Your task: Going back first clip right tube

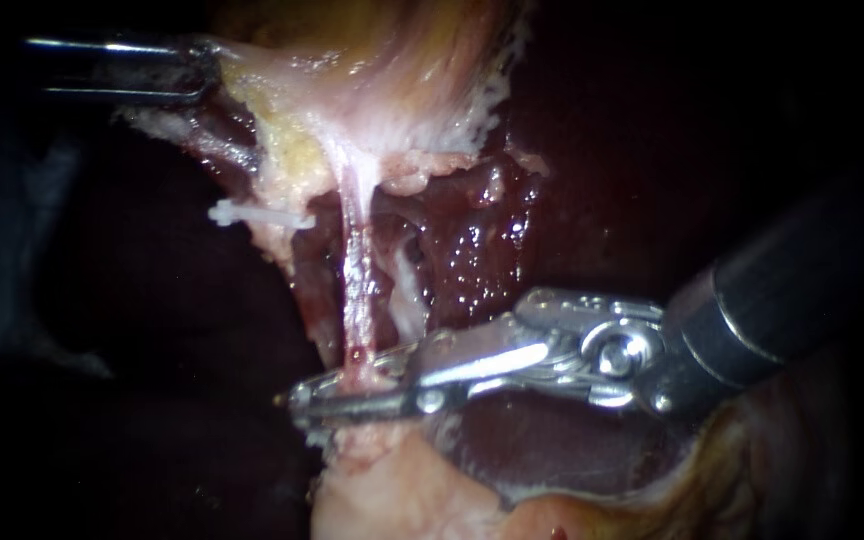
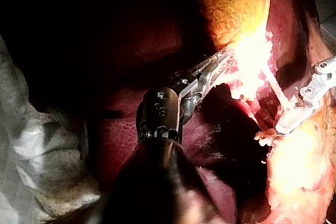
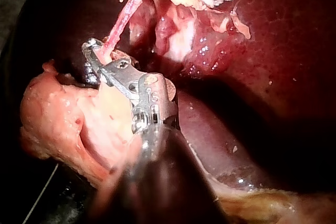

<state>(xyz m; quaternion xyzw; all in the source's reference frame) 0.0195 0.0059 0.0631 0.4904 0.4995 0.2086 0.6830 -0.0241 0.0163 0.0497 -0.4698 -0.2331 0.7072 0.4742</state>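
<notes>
The right tube point(image 1: 354, 270), thin, pink and stretched taut, runs down from the pale gallbladder tissue point(image 1: 382, 70). My right instrument point(image 1: 352, 392) comes in from the right, its two long metal jaws lying close together across the tube's lower end and touching it from both sides. In the right wrist view the same jaws point(image 3: 97, 56) hold the tube point(image 3: 122, 19) where it meets a pale tissue mass. At the upper left, my left instrument point(image 1: 202, 70) is shut on the gallbladder's edge and holds it up; the left wrist view shows that grip point(image 2: 223, 65). A white clip point(image 1: 257, 215) sits left of the tube.
Dark red, glistening liver point(image 1: 482, 250) lies behind and to the right of the tube. A pale pink tissue mass point(image 1: 392, 490) fills the lower middle under the right jaws. In the left wrist view my right instrument point(image 2: 310, 98) stands to the right of the left one.
</notes>
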